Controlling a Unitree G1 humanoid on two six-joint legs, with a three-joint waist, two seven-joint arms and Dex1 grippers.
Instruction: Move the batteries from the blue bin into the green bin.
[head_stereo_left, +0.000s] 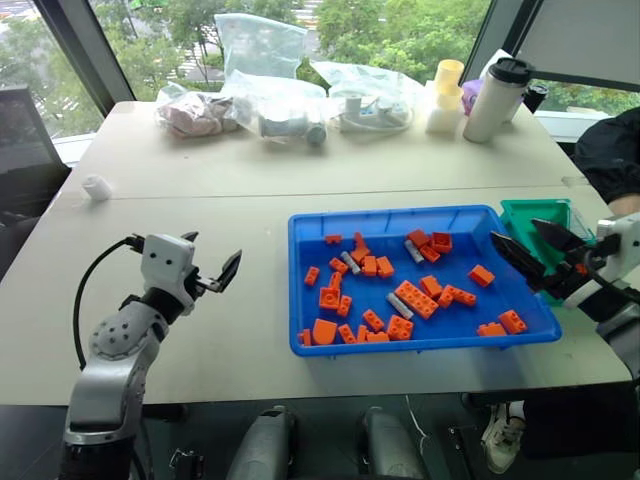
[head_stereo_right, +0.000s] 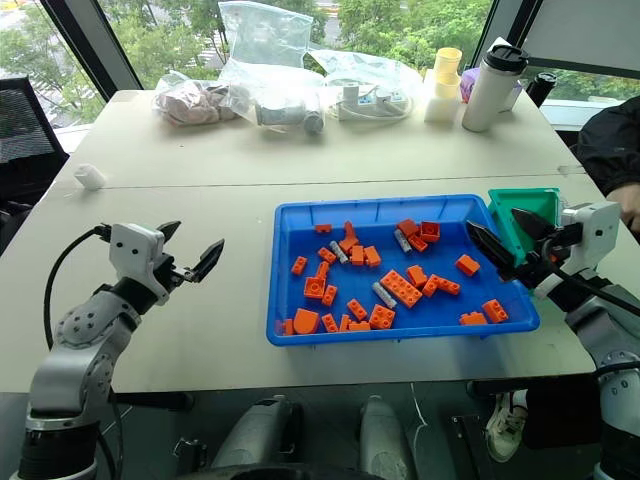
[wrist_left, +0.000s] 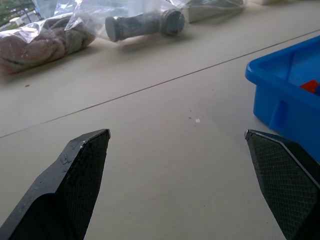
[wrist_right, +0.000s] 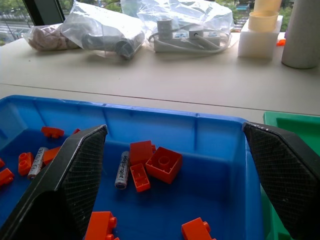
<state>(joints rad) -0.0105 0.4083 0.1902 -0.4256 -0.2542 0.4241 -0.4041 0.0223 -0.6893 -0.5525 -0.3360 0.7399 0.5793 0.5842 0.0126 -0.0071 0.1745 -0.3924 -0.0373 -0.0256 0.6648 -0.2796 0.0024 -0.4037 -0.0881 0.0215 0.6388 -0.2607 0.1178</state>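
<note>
Right wrist view: claw (wrist_right: 175, 165) gaping (empty) hides part of blue bin (wrist_right: 150, 112).

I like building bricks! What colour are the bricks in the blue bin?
Orange. The bricks show best in the left eye view.

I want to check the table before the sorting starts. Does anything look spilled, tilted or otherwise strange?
Nothing stands out. The shallow bright-blue plastic tray lies flat, with the small grey cylindrical batteries and the orange toy bricks all inside it. The small teal-green plastic bin stands upright at the tray's far right corner. Nothing has spilled onto the table.
</note>
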